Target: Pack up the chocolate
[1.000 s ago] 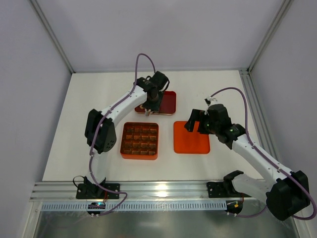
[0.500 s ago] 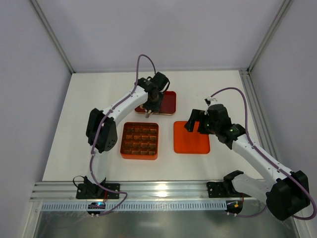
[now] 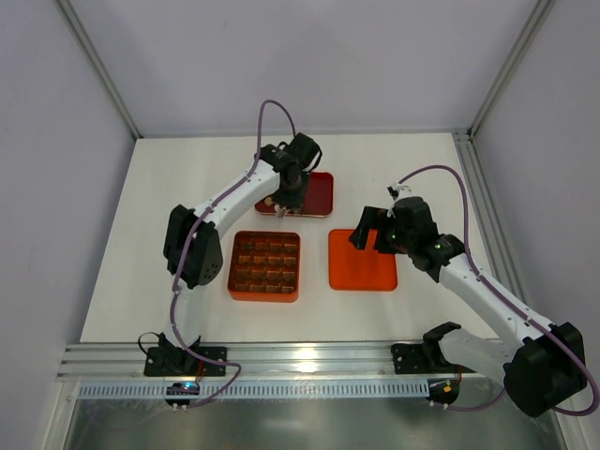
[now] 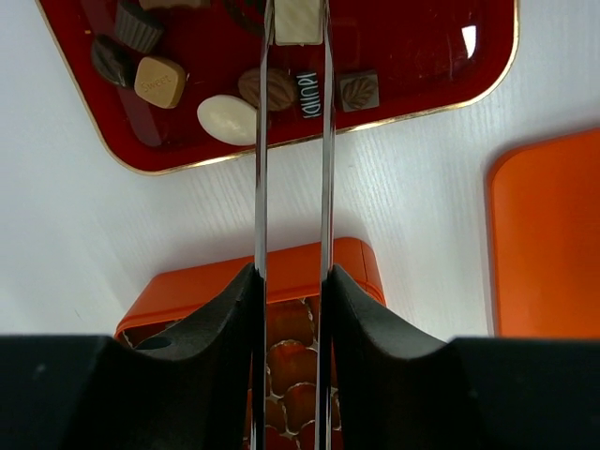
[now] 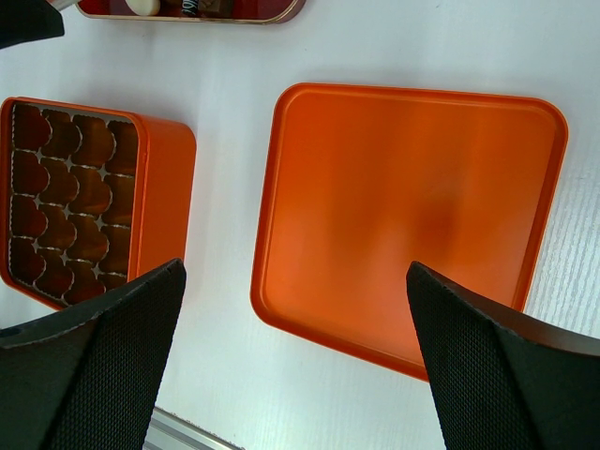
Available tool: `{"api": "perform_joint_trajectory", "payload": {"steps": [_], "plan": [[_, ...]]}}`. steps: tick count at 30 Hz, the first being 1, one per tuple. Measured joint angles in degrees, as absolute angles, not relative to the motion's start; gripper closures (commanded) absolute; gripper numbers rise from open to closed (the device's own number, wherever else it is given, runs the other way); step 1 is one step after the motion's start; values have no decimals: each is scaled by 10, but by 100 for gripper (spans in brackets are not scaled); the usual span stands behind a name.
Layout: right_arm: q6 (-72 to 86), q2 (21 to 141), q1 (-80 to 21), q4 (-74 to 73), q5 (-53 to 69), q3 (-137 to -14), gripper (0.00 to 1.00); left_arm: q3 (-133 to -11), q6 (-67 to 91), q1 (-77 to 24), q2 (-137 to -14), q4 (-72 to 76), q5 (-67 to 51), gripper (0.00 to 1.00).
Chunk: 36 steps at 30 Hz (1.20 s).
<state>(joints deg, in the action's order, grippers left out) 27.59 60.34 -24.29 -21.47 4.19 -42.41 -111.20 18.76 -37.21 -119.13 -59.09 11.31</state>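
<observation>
Several chocolates lie in a red tray [image 4: 422,56] at the back: a white oval [image 4: 228,119], a tan cube [image 4: 159,82], brown rounds [image 4: 267,89] and a dark piece [image 4: 112,61]. My left gripper [image 4: 294,9] has long thin metal fingers, closing around a cream-white chocolate [image 4: 298,19] over the tray. In the top view it [image 3: 281,206] hangs over the tray's [image 3: 319,192] near left part. The orange grid box [image 3: 232,265] sits just in front. My right gripper [image 5: 295,270] is open and empty above the flat orange lid [image 5: 412,206].
The lid [image 3: 362,260] lies to the right of the box on the white table. The box's compartments [image 5: 70,197] show brown cups. The box's far wall [image 4: 281,272] lies just in front of the red tray. A metal rail [image 3: 300,356] runs along the near edge.
</observation>
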Motion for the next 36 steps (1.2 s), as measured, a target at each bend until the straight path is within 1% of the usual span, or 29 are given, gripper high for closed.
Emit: {"api": "perform_joint_trajectory", "payload": {"steps": [12, 27, 36], "plan": [[276, 604, -243, -215, 42, -424, 0, -1191, 185, -372, -1202, -610, 113, 69], [276, 613, -243, -211, 42, -424, 0, -1188, 186, -372, -1201, -630, 113, 70], [278, 631, -243, -200, 45, -424, 0, -1130, 192, -372, -1128, -639, 106, 70]]}}
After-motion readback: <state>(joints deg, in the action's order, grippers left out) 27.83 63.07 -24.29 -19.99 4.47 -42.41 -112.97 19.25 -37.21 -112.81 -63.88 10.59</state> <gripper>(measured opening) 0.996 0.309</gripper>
